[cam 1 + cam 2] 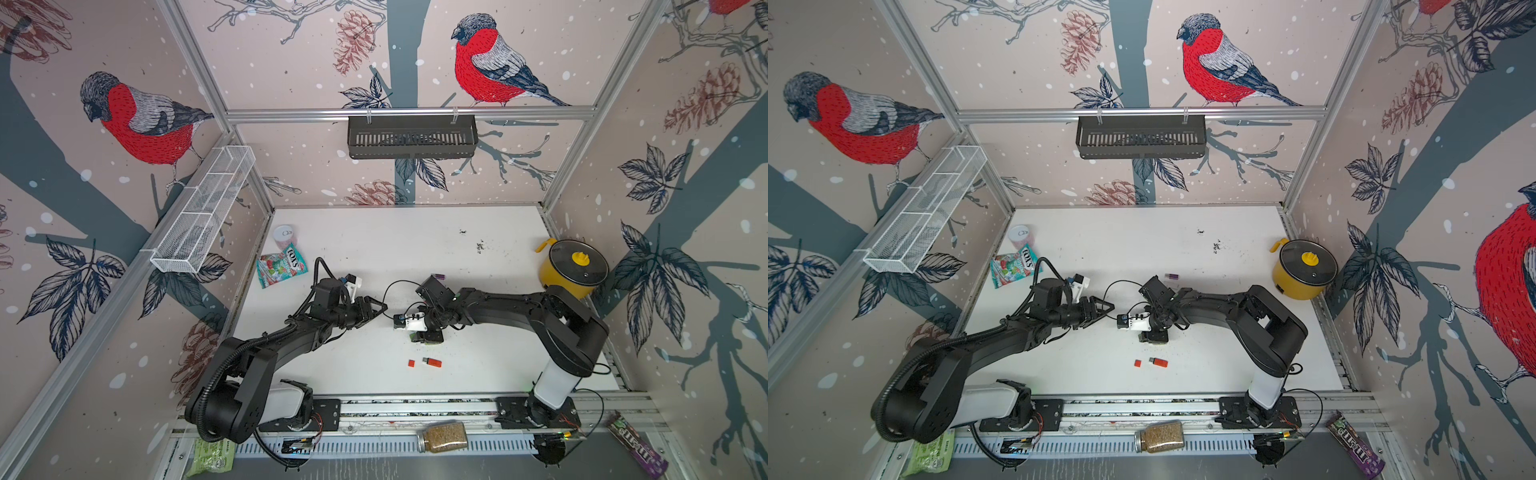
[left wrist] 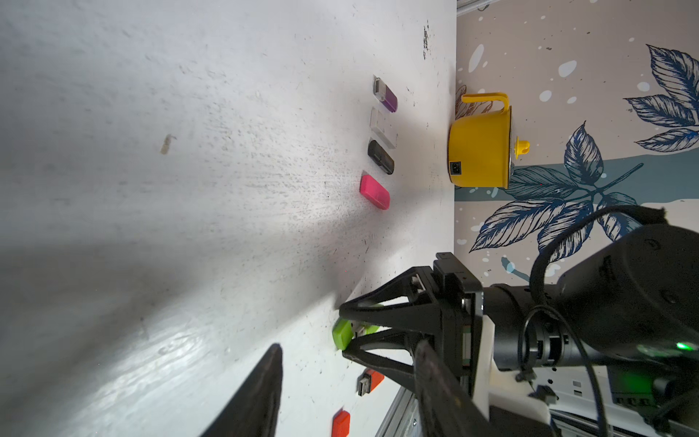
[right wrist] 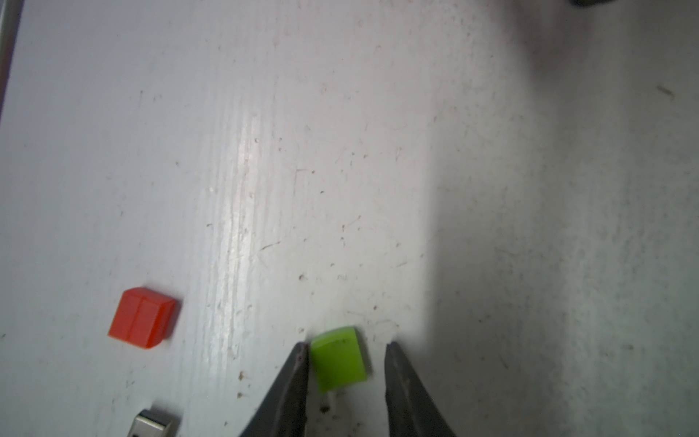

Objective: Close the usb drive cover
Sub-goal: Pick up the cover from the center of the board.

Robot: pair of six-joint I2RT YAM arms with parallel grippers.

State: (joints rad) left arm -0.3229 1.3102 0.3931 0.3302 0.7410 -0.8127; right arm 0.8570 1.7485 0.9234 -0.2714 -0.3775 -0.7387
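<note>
A green usb drive lies on the white table under my right gripper. In the left wrist view its green cover sits at the tip of the bare metal plug, between the right gripper's down-pointing fingers. In the right wrist view the green cover lies between the jaws of my right gripper; one finger touches it and the other stands apart, so the gripper is open. My left gripper hovers beside it, open and holding nothing. An orange usb drive and its loose orange cover lie nearer the front.
A row of purple, clear, black and pink drives lies behind the right arm. A yellow pot stands at the right wall. A candy bag and a can sit far left.
</note>
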